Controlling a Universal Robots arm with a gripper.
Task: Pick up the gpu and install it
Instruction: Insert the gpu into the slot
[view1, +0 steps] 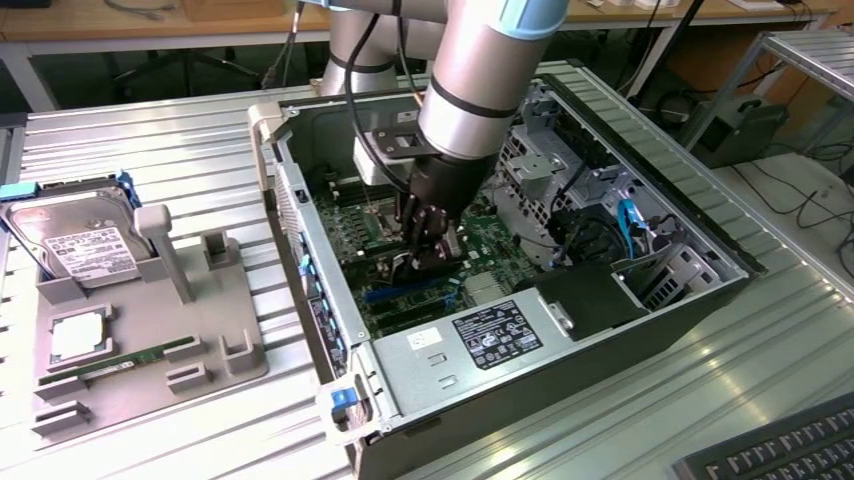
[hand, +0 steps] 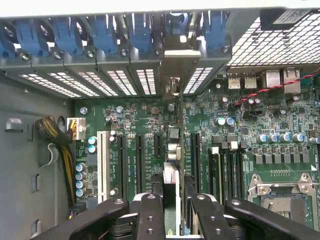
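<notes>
Gpu on edge inside the computer case (view1: 603, 372)

The gpu (hand: 172, 147) stands upright over the motherboard (hand: 280, 125), its bracket end at the case's rear slot openings. The gripper (hand: 173, 212) reaches down with its jaws on either side of the card, pinching it.

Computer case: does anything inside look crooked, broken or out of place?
Nothing stands out. The gpu stands straight, edge-on, in the tool, lined up with the gap in the rear slot covers. The motherboard looks undamaged; its processor socket is empty.
</notes>
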